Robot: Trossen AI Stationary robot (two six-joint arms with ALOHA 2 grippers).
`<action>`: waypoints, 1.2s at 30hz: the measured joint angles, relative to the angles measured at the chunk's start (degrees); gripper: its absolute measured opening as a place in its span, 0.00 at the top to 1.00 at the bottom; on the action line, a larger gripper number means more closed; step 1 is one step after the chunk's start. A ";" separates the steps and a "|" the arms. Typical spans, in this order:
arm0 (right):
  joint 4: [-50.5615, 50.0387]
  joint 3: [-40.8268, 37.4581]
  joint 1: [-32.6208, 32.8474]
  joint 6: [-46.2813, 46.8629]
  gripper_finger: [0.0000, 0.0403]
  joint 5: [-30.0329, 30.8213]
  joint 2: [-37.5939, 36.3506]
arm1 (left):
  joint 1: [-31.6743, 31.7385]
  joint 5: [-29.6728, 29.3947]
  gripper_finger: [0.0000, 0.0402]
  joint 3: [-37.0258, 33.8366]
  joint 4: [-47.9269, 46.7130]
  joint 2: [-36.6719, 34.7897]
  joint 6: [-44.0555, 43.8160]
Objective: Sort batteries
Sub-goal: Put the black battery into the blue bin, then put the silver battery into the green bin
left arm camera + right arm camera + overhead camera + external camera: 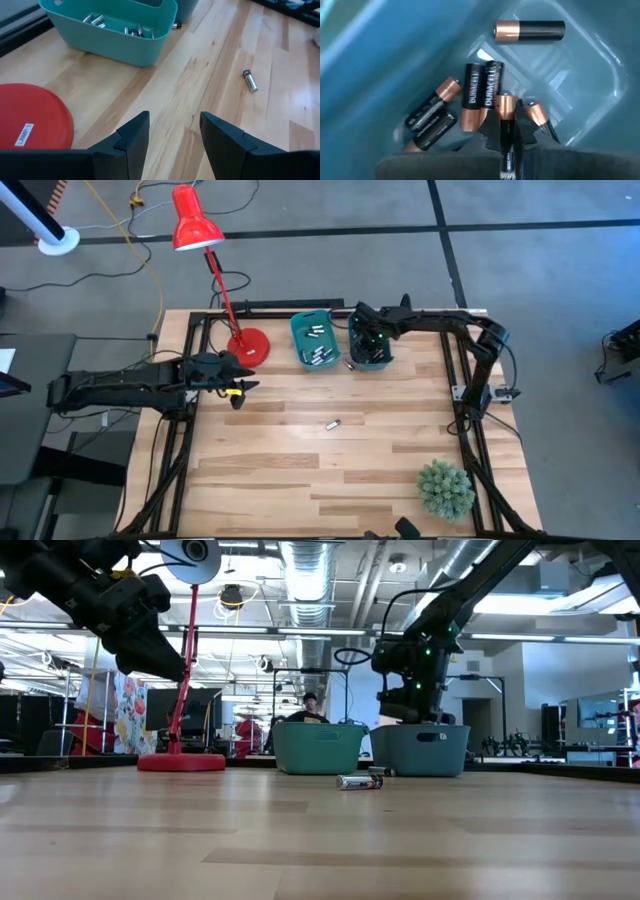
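Observation:
Two teal bins stand at the table's far side. The left bin holds silvery batteries. The right bin holds several black, copper-ended batteries. My right gripper reaches down into the right bin, shut on one black battery. A loose silvery battery lies on its side mid-table. My left gripper hovers open above the bare wood at the table's left, beside the red lamp base. My right gripper pinches a black battery between its two fingertips, on the dark body just behind the copper end. The fingers point steeply down into the bin, and the battery lies along them with its copper end sticking out past the tips, above the batteries on the bin's floor.
A red desk lamp stands on its round base at the far left, close to my left gripper. A green plant ball sits near the front right corner. Another small battery lies beside the bins.

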 joint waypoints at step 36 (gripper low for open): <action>-5.31 3.93 1.37 3.95 0.56 -0.20 -5.97 | 0.00 0.04 0.58 0.02 0.08 0.00 5.86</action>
